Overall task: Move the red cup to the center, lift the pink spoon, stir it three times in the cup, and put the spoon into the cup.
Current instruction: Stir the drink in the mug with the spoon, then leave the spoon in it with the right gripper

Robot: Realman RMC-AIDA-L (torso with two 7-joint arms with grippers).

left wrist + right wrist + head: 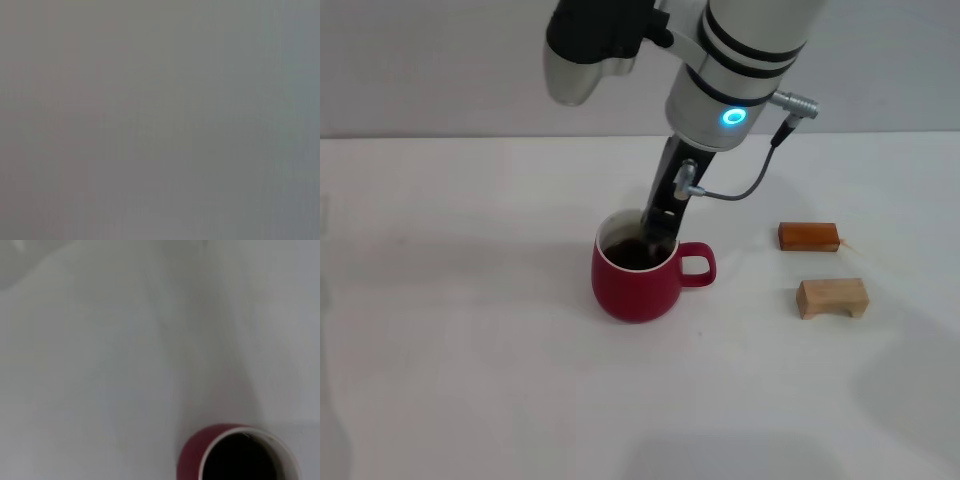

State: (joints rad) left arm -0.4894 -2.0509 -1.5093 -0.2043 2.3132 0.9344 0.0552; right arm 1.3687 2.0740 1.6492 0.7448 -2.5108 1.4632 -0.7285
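The red cup (635, 285) stands upright near the middle of the white table, its loop handle (698, 265) pointing to the right and dark liquid (630, 254) inside. My right gripper (656, 236) reaches steeply down from above, with its tip at the cup's mouth over the far right part of the rim. The pink spoon does not show in any view. The right wrist view looks down on the cup's rim (200, 452) and the dark liquid (240, 460). My left gripper is out of view, and the left wrist view shows only plain grey.
Two wooden blocks lie to the right of the cup: a reddish-brown one (808, 236) farther back and a pale one (832, 297) nearer to me. The white table (460, 330) stretches to the left and front of the cup.
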